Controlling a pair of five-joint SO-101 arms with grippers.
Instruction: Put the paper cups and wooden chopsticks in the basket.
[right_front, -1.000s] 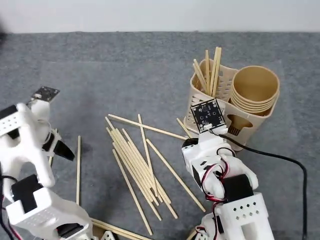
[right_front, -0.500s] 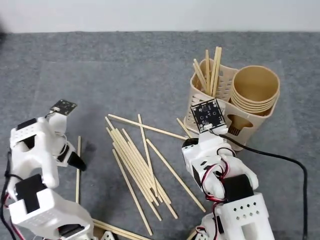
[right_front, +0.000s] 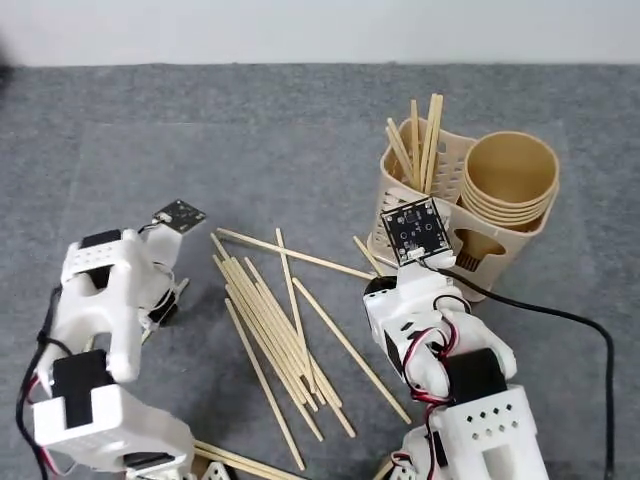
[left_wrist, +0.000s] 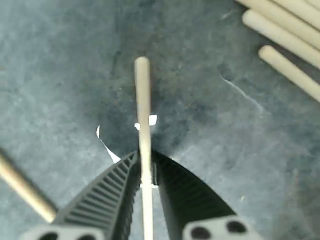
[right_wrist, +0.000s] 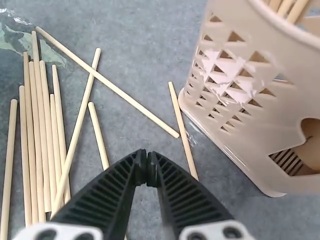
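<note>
The left gripper (left_wrist: 145, 170) pinches one chopstick (left_wrist: 142, 100) low over the grey carpet (right_front: 300, 130); the right gripper (right_wrist: 146, 172) is closed on nothing beside loose chopsticks (right_front: 270, 320). Beyond, the basket (right_front: 388, 205) holds stacked paper cups (right_front: 510, 175) and upright sticks (right_front: 425, 130); white wall (right_front: 300, 30) behind

cups (right_front: 510, 178) in the basket (right_front: 388, 205), loose chopsticks (right_front: 265, 315) lying left of it

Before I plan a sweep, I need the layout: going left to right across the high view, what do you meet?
From the left: left arm → loose chopsticks → upright chopsticks in the basket → cups.
</note>
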